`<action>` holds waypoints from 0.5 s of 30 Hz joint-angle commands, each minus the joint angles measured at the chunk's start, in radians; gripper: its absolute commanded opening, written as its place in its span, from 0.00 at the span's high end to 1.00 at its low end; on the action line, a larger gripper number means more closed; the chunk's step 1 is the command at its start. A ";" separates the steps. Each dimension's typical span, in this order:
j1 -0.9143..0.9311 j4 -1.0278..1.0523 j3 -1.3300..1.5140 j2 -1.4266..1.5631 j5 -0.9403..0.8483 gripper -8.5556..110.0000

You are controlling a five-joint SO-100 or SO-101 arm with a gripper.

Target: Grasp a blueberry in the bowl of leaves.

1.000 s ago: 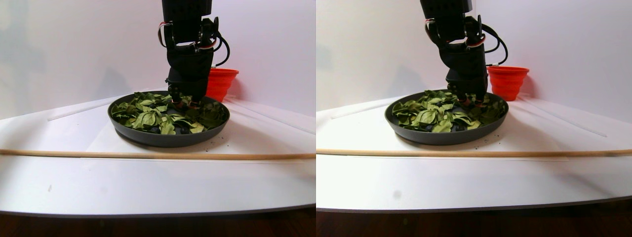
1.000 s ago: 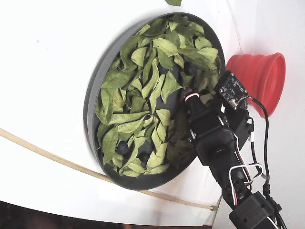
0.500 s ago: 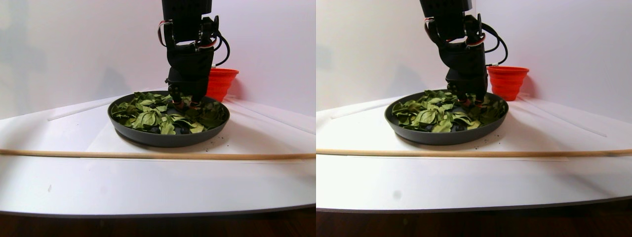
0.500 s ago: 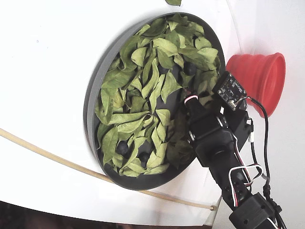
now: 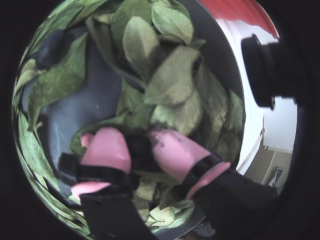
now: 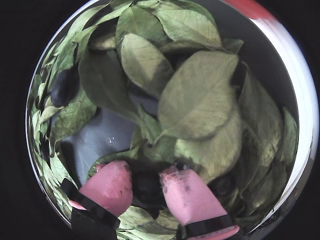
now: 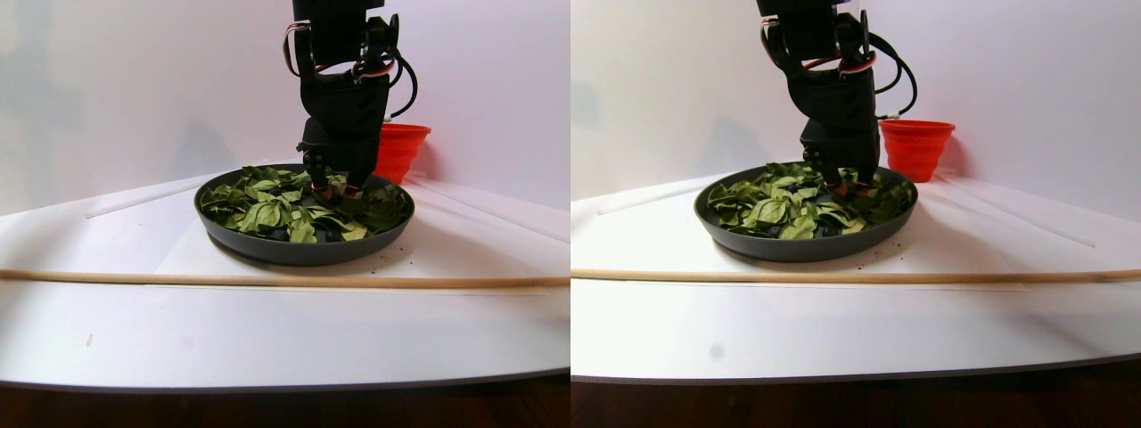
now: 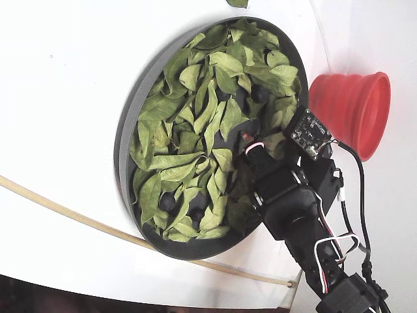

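Down in leaves (image 6: 197,95), claw (image 6: 147,187) clenched on round blueberry (image 6: 146,186), bowl (image 8: 130,124) flat.

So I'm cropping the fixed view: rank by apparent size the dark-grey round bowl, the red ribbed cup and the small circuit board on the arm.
1. Dark-grey round bowl
2. Red ribbed cup
3. Small circuit board, though it sits nearer the camera.
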 commanded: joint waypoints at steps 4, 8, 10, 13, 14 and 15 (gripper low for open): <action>0.008 0.006 0.002 0.095 -0.028 0.85; 0.008 0.006 -0.003 0.115 -0.046 0.85; 0.011 0.005 -0.006 0.126 -0.058 0.85; 0.014 -0.008 -0.006 0.137 -0.074 0.85; 0.014 -0.015 -0.003 0.143 -0.080 0.85; 0.014 -0.020 0.000 0.149 -0.086 0.85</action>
